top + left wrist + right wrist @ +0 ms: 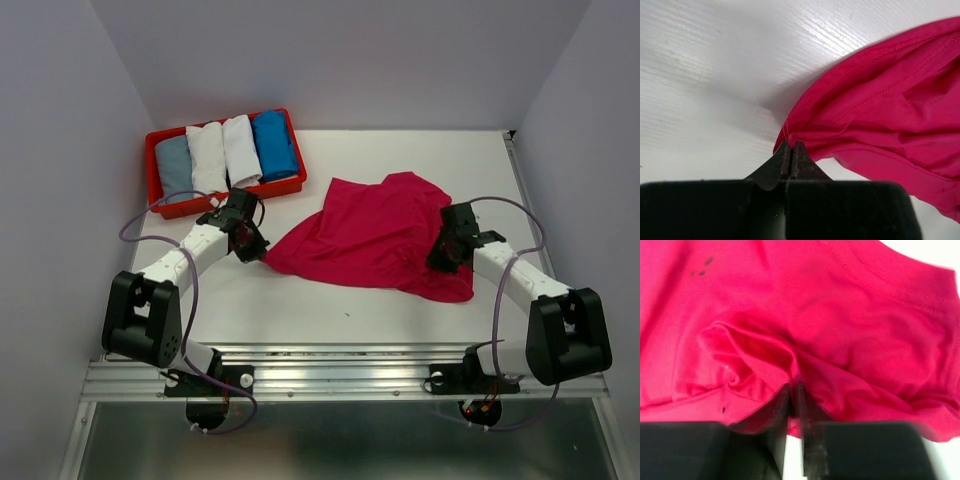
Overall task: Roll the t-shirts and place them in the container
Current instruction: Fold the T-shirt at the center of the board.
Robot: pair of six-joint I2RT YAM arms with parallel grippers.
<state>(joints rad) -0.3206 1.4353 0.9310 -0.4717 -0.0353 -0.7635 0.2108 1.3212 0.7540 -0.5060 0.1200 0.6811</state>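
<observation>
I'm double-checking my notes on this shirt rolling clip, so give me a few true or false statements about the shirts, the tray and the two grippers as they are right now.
1. The left gripper is shut on an edge of the pink t-shirt. True.
2. The tray holds three shirts. False: it holds four rolled shirts, side by side.
3. The right gripper pinches a bunched fold of the pink t-shirt. True.
4. The pink t-shirt is rolled up. False: it lies spread and crumpled.
5. The pink t-shirt lies inside the tray. False: it lies on the table, outside the tray.
</observation>
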